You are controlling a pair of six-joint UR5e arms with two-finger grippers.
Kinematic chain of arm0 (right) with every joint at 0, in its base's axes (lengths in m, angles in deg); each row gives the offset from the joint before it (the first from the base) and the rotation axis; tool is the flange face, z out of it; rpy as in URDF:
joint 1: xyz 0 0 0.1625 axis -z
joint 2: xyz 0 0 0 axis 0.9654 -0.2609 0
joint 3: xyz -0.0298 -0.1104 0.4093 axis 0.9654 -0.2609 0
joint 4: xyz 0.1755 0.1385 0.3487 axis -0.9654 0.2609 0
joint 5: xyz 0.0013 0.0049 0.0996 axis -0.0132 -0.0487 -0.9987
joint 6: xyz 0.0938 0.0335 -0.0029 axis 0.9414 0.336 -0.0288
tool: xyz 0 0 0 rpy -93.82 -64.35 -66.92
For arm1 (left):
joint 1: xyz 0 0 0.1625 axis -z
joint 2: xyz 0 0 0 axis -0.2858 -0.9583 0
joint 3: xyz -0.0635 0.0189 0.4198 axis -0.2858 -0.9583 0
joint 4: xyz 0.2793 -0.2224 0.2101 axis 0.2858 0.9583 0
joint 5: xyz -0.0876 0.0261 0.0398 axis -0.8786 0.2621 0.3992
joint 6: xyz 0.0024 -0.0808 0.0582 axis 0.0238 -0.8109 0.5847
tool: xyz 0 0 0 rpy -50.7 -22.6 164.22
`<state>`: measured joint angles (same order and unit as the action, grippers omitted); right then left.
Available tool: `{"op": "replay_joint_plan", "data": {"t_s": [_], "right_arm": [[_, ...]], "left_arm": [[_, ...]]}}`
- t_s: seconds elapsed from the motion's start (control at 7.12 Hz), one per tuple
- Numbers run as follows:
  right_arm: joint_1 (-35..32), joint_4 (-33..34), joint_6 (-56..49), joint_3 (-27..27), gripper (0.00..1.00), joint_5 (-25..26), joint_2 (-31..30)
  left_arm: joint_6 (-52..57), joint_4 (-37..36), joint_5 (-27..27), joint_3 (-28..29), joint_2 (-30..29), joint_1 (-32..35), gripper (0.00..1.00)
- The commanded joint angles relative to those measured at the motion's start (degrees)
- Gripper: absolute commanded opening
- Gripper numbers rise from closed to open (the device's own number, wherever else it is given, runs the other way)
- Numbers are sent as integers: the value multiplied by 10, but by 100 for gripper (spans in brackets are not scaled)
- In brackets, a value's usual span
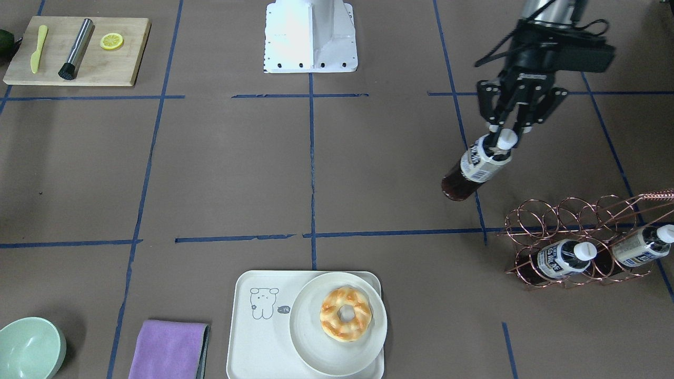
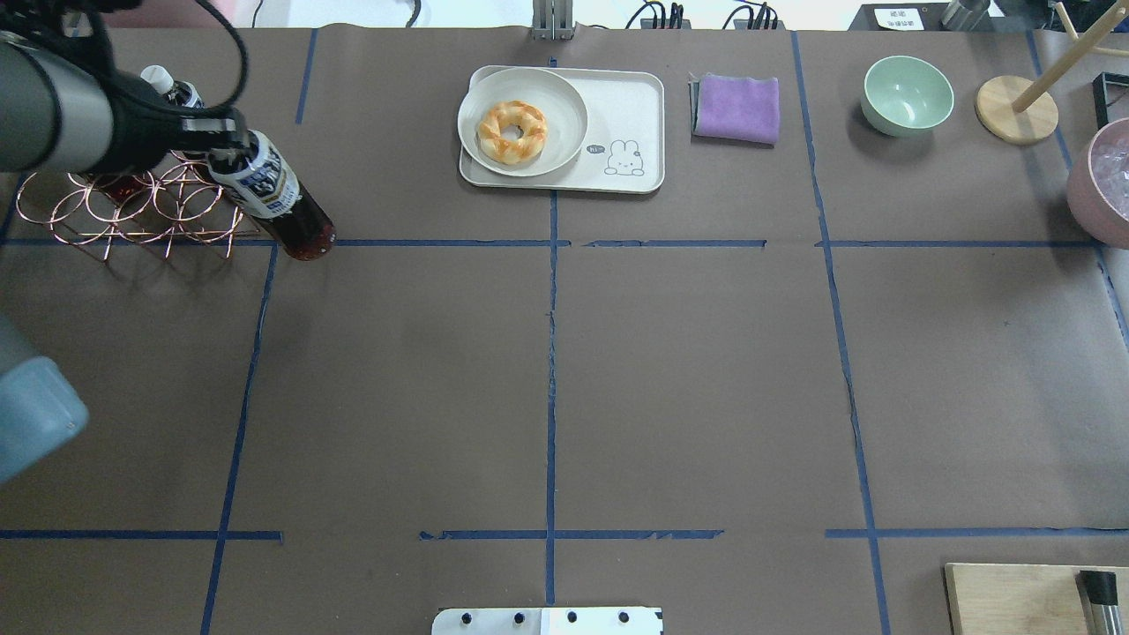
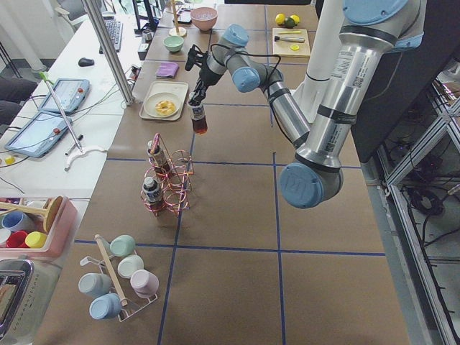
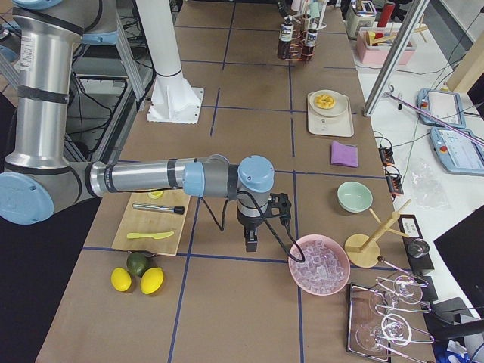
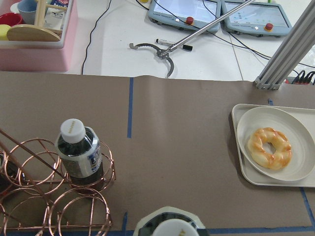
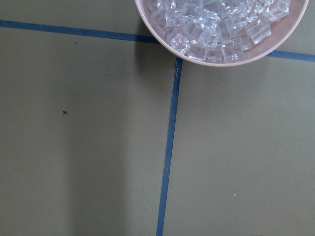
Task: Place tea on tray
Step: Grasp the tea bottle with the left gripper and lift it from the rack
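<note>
My left gripper [image 1: 503, 138] is shut on the neck of a tea bottle [image 1: 475, 167] and holds it tilted above the table, beside the copper wire rack [image 1: 579, 239]. The bottle also shows in the overhead view [image 2: 275, 201], and its white cap shows at the bottom edge of the left wrist view [image 5: 170, 228]. Two more tea bottles [image 1: 563, 258] [image 1: 640, 246] stand in the rack. The off-white tray [image 1: 254, 342] with the bear drawing carries a round plate with a donut [image 1: 346, 314]; it also shows in the overhead view [image 2: 633, 110]. My right gripper [image 4: 249, 243] hangs low near the ice bowl; I cannot tell whether it is open or shut.
A purple cloth [image 1: 168, 350] and a green bowl [image 1: 29, 350] lie beside the tray. A wooden board [image 1: 79, 50] holds a knife, a muddler and a lemon slice. A pink bowl of ice [image 6: 216, 24] sits under the right wrist.
</note>
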<state>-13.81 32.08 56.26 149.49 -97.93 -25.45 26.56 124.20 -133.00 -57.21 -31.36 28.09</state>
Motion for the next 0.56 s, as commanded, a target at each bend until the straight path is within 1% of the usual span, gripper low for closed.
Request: {"op": "replay_joint_plan", "data": {"t_s": [0.0, 0.14, 0.28, 0.42], "right_arm": [[0, 0, 0, 0, 100, 0, 0], [0, 0, 0, 0, 100, 0, 0], [0, 0, 0, 0, 100, 0, 0], [0, 0, 0, 0, 100, 0, 0]], "left_arm": [[-61, -81, 108, 25, -87, -119, 4], [-103, -83, 139, 74, -137, -151, 4], [-117, -83, 171, 124, -185, -178, 4], [-118, -83, 184, 177, -234, -193, 4]]}}
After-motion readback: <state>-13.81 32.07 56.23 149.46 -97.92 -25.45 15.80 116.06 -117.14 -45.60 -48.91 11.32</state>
